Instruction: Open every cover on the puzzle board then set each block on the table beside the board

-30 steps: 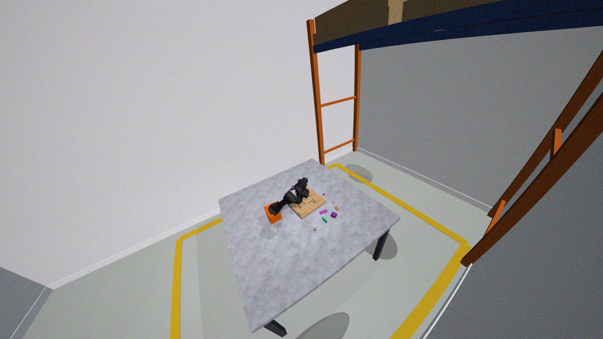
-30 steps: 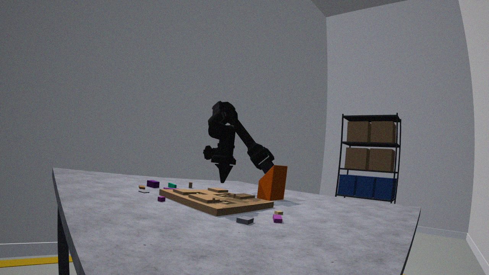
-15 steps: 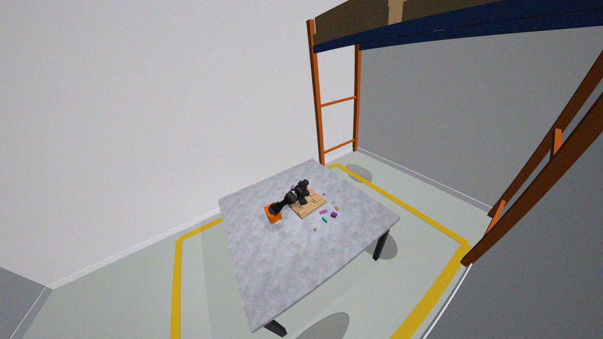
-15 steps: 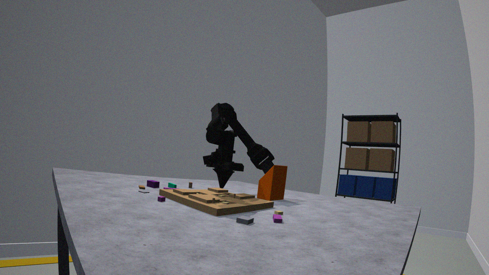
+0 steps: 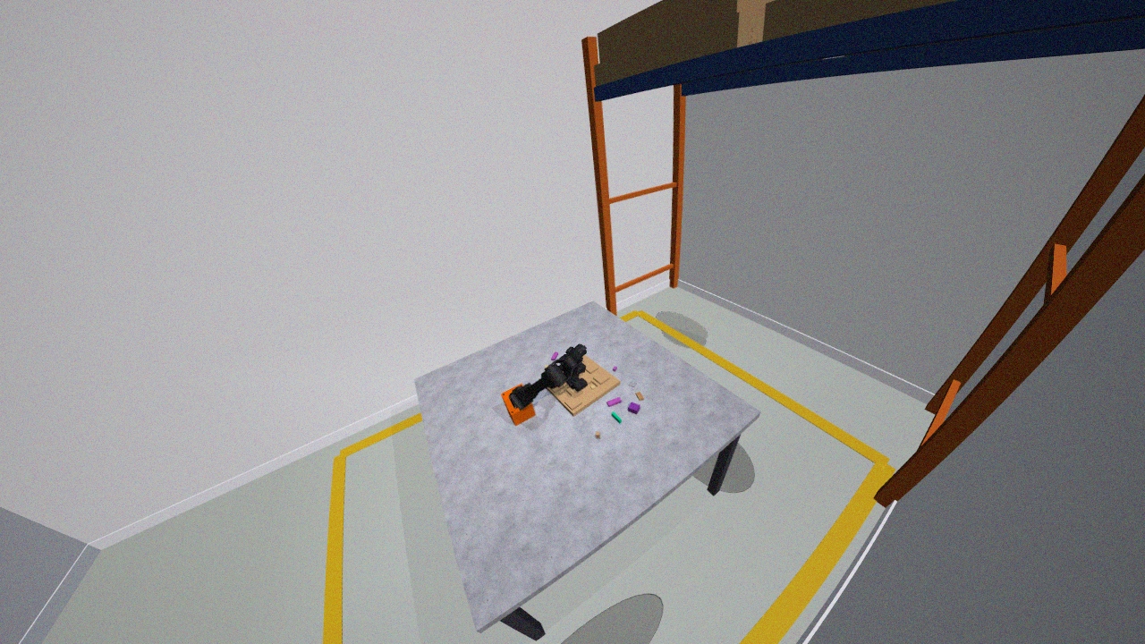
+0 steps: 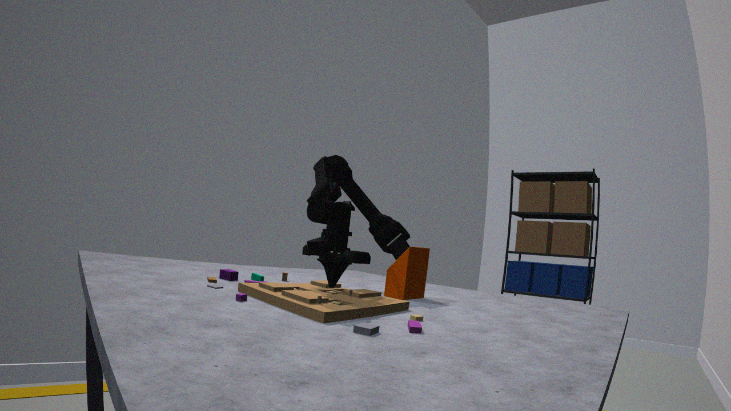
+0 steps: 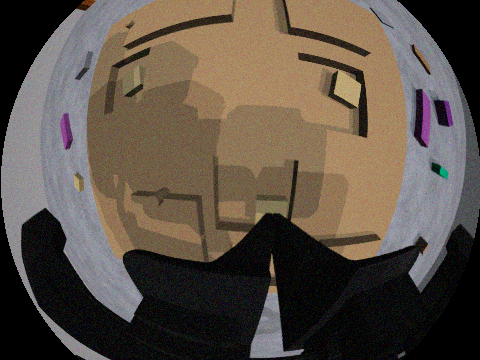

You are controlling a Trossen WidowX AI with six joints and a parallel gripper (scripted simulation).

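The tan puzzle board [image 5: 588,403] [image 6: 368,310] [image 7: 250,65] lies on the table. My gripper [image 6: 332,286] [image 7: 271,220] is shut and empty, its tips low at the board, at the near edge of a pale block [image 7: 270,205] in a well. The tips hide part of that block. A second pale block [image 7: 346,89] sits in the upper right well, and a third block [image 7: 134,80] in the shadowed upper left well. Raised tan covers show beside the wells: one cover [image 7: 330,25] [image 6: 278,287], another cover [image 7: 190,12] [image 6: 305,295] and a shadowed cover [image 7: 172,217]. The fingers partly hide the lower part of the board.
The arm stands on an orange base [image 5: 520,413] [image 6: 416,275] beside the board. A magenta bar [image 5: 614,402] [image 7: 422,117], a purple block [image 5: 633,407] [image 6: 228,274] and a green piece [image 5: 615,417] [image 7: 439,170] lie on one side; a grey wedge [image 6: 366,330] and smaller magenta block [image 6: 414,327] on another.
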